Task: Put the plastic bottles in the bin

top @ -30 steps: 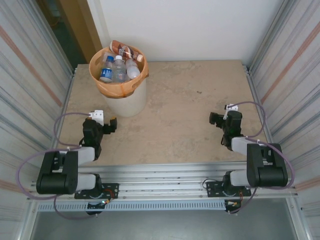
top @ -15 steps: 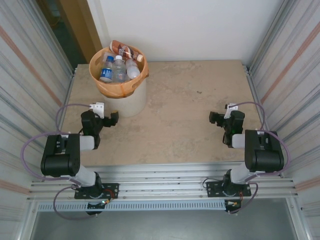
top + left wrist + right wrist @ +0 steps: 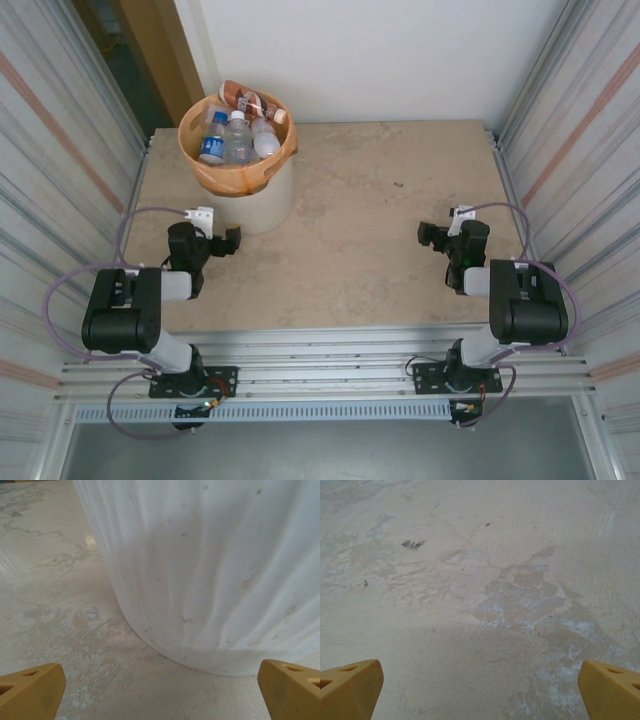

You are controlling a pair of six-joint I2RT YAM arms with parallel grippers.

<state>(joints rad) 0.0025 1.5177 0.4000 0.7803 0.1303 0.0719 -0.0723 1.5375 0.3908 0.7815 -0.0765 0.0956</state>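
The bin [image 3: 250,195] is a round white bucket lined with an orange bag, standing at the far left of the table. Several plastic bottles [image 3: 236,132] lie heaped inside it, clear and brown, with blue and red labels. My left gripper [image 3: 210,237] rests low just in front of the bin, open and holding nothing. In the left wrist view the bin's white ribbed wall [image 3: 210,575] stands close ahead, and the left gripper [image 3: 160,695] shows yellow fingertips [image 3: 30,692] far apart. My right gripper [image 3: 452,236] sits low at the near right, open over bare table [image 3: 480,605], its fingertips [image 3: 612,690] wide apart.
The beige stone table [image 3: 380,200] is fenced by ribbed metal walls [image 3: 580,150] left and right and a white wall behind. An aluminium rail [image 3: 330,350] with both arm bases runs along the near edge. A small dark mark [image 3: 412,544] stains the tabletop ahead of the right gripper.
The right gripper has hardly moved. The left gripper has shifted slightly toward the bin. Both grippers stay open and empty.
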